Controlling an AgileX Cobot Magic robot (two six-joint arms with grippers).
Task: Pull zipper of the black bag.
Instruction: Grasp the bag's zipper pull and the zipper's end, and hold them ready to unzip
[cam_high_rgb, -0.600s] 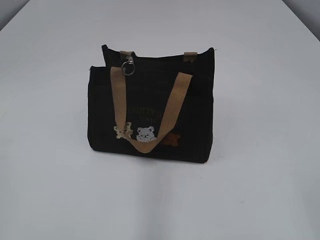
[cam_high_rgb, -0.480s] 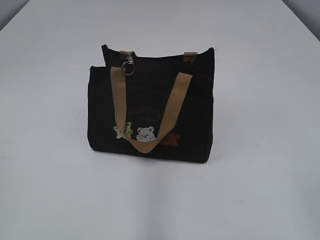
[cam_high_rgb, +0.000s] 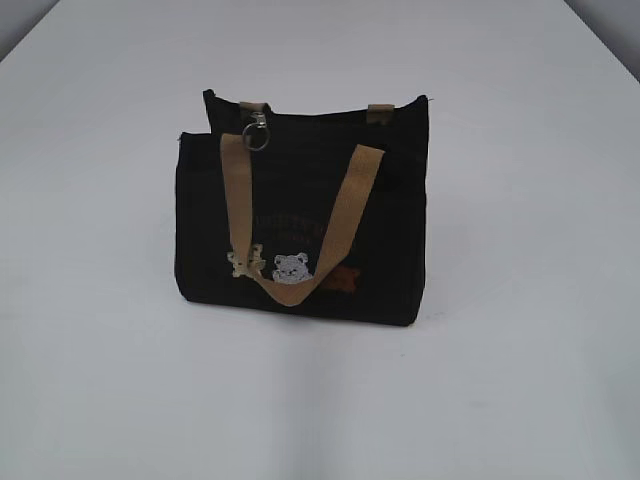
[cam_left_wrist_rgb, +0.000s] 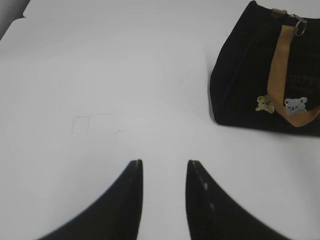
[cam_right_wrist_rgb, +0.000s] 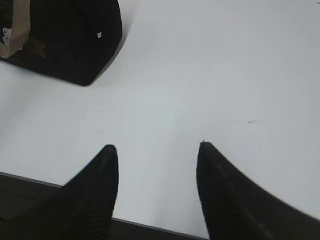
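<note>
The black bag (cam_high_rgb: 300, 215) stands upright in the middle of the white table, its tan handles hanging down the front over the small bear patches. The zipper pull (cam_high_rgb: 257, 136), a silver ring on a clasp, hangs at the top left of the bag. The bag (cam_left_wrist_rgb: 250, 75) sits at the upper right of the left wrist view, with the ring (cam_left_wrist_rgb: 300, 27) at its top. My left gripper (cam_left_wrist_rgb: 164, 162) is open and empty, well short of the bag. The bag's corner (cam_right_wrist_rgb: 75, 40) shows at the upper left of the right wrist view. My right gripper (cam_right_wrist_rgb: 157, 146) is open and empty. Neither gripper shows in the exterior view.
The white table (cam_high_rgb: 520, 380) stretches all round the bag. Its near edge (cam_right_wrist_rgb: 165, 227) runs just under my right gripper, with dark floor below. A faint pencil outline (cam_left_wrist_rgb: 82, 122) marks the tabletop left of the bag.
</note>
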